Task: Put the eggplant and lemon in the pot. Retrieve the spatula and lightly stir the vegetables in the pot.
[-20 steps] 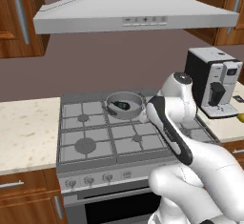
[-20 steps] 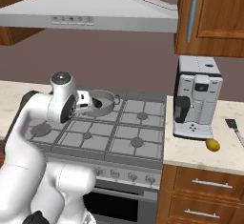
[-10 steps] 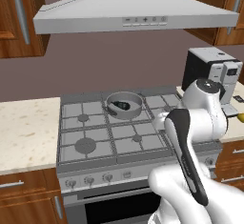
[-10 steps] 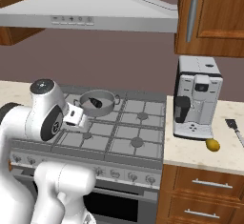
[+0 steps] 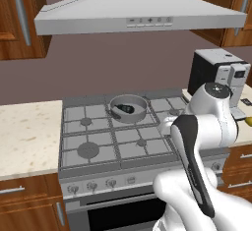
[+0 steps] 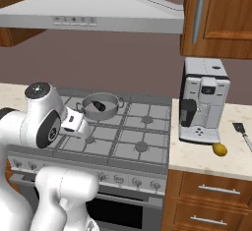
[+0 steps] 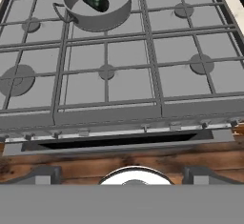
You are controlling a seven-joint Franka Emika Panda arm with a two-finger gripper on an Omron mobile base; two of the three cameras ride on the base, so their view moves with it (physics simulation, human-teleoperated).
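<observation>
- Looking over the stove from both base cameras, I judge the first placement finished: the small dark purple-black eggplant (image 5: pixel 125 109) lies inside the shallow round grey metal pot (image 5: pixel 142 108), which sits on a rear burner of the grey gas stove (image 5: pixel 98 141).
- From the hand camera the pot is at about 11 o'clock in the picture, with the eggplant against the part of its floor nearest the top edge.
- My pincer (image 6: pixel 76 122) hangs over the front-left part of the stove in the right base view, empty; I read its jaws as spread wide with nothing between them, though the fingertips themselves are hard to make out.
- The small bright yellow oval lemon (image 6: pixel 219 149) rests on the pale stone surface (image 6: pixel 197 151), at roughly 5 o'clock from the white-and-black coffee machine (image 6: pixel 203 100), well apart from the pot.
- The slim black-bladed spatula (image 6: pixel 243 133) with its thin grey handle lies at the right-hand end of that surface, near the lemon but not touching it.
- So the step in hand, as I judge it, is fetching the lemon.
- My next move calls for swinging the arm across the stove toward 3 o'clock, probably driving the base that way too, then coming down over the lemon with the jaws kept apart.
- A round fruit may roll when nudged, so I would centre on it before pinching.
</observation>
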